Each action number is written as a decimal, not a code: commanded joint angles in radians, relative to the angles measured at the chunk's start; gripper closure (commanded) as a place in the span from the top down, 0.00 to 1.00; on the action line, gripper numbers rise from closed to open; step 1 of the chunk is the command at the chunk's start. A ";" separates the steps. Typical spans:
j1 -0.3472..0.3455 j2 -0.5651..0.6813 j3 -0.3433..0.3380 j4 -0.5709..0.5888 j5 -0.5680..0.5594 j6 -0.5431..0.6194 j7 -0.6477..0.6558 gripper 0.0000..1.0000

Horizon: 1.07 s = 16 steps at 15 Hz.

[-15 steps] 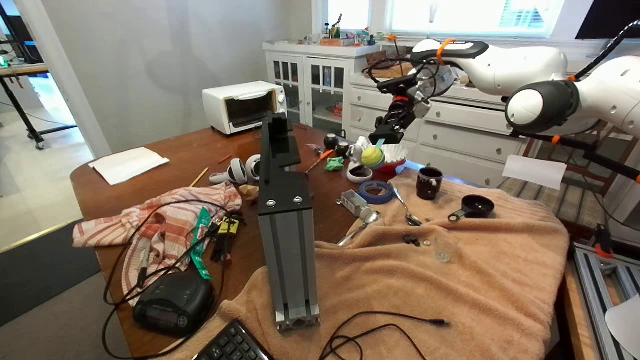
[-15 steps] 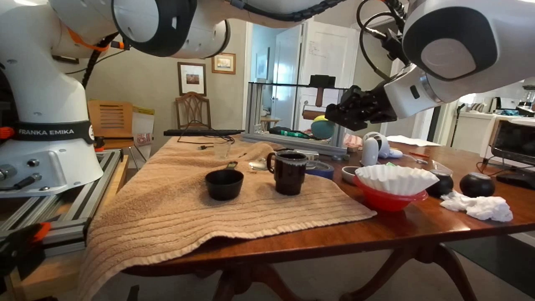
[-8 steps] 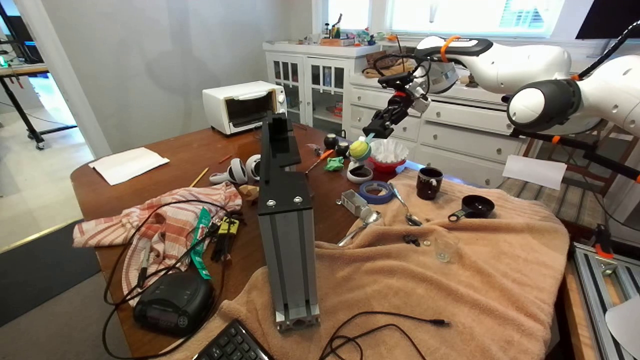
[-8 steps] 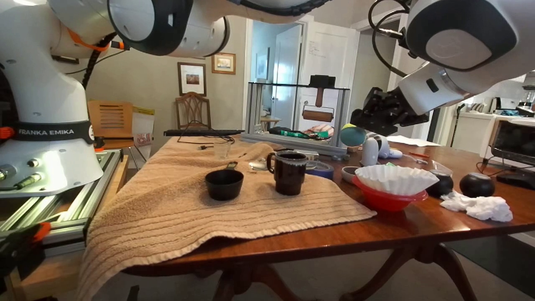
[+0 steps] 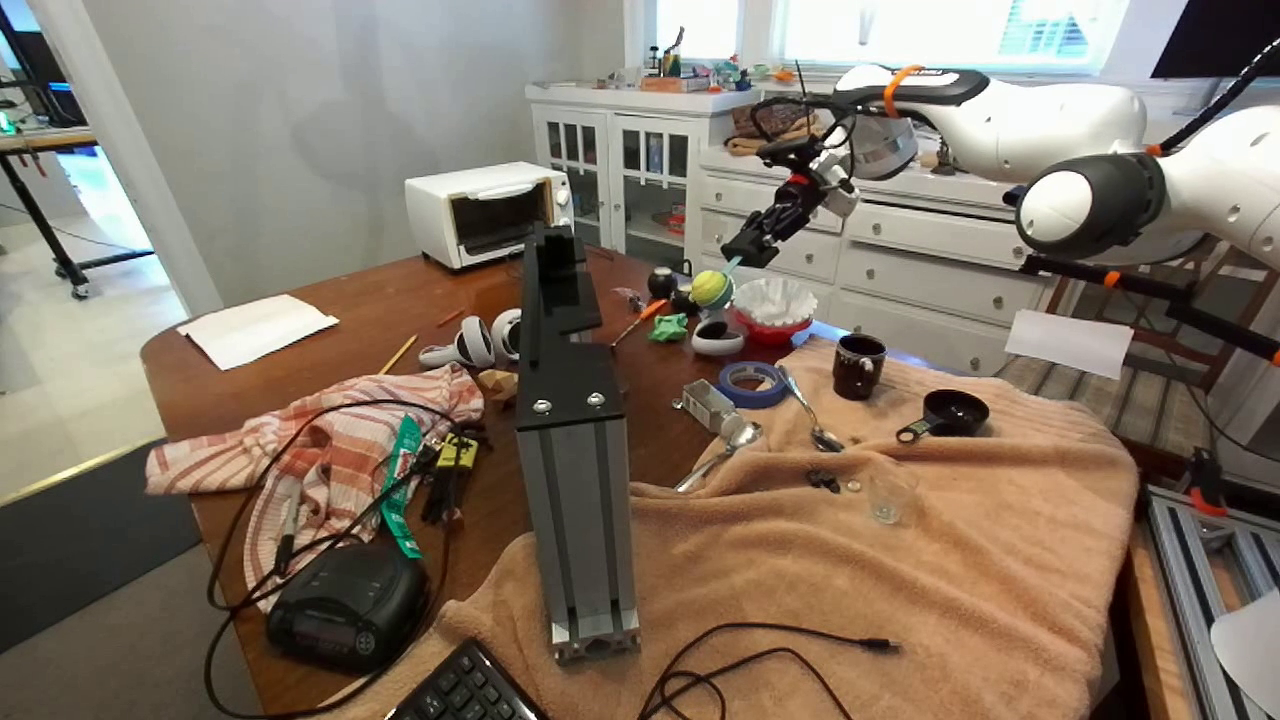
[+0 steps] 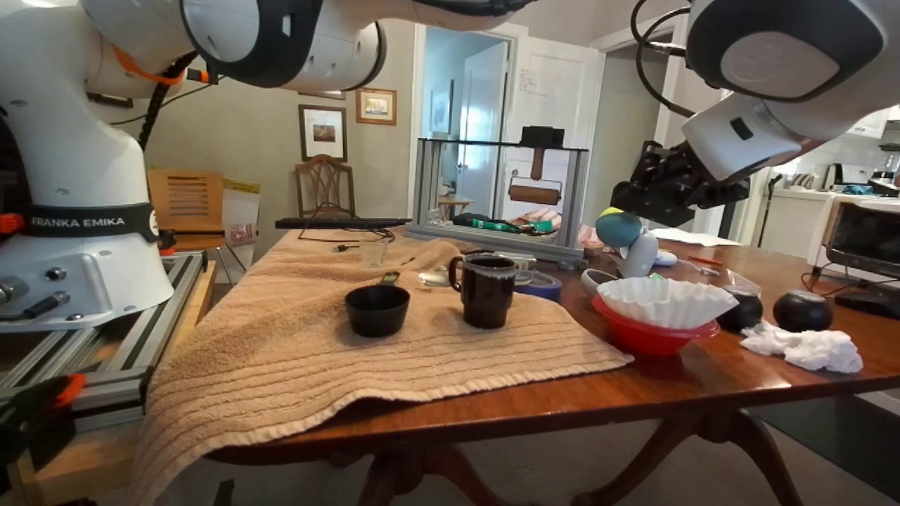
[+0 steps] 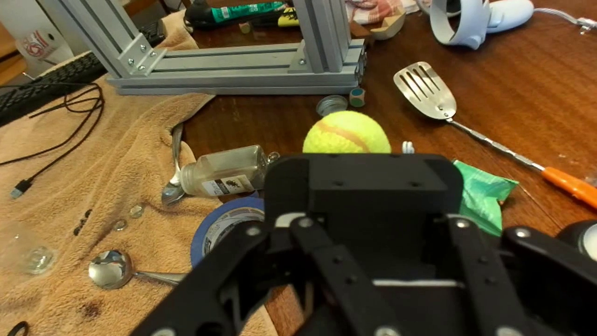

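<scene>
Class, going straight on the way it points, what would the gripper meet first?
Leading with its teal holder and tennis ball, the gripper would probably meet the nearest white controller first; depth is unclear.

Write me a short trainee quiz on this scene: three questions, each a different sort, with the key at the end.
1. Choose one: which of these is closest to the hand?
a) dark mug
b) toaster oven
c) tennis ball

2. True or false: the fluted white paper sits in the red bowl.

3. Fill the gap: in the wrist view, the handle of the slotted spatula is ____ in colour.

Key: 1 c; 2 true; 3 orange.
</scene>
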 commanded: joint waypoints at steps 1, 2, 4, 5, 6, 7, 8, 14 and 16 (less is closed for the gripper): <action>-0.003 -0.014 0.004 -0.017 -0.011 0.003 0.002 0.22; -0.005 -0.020 0.005 -0.018 -0.013 -0.012 0.015 0.22; -0.016 -0.040 0.017 -0.023 0.002 -0.042 0.042 0.22; -0.019 -0.053 0.026 -0.021 0.012 -0.050 0.057 0.22; -0.022 -0.063 0.034 -0.023 0.019 -0.058 0.066 0.22; -0.024 -0.074 0.040 -0.020 0.023 -0.056 0.072 0.22; -0.024 -0.085 0.044 -0.015 0.024 -0.044 0.073 0.22; -0.046 -0.122 0.019 -0.017 0.007 0.029 0.085 0.22; -0.058 -0.118 0.013 -0.018 0.006 0.052 0.105 0.22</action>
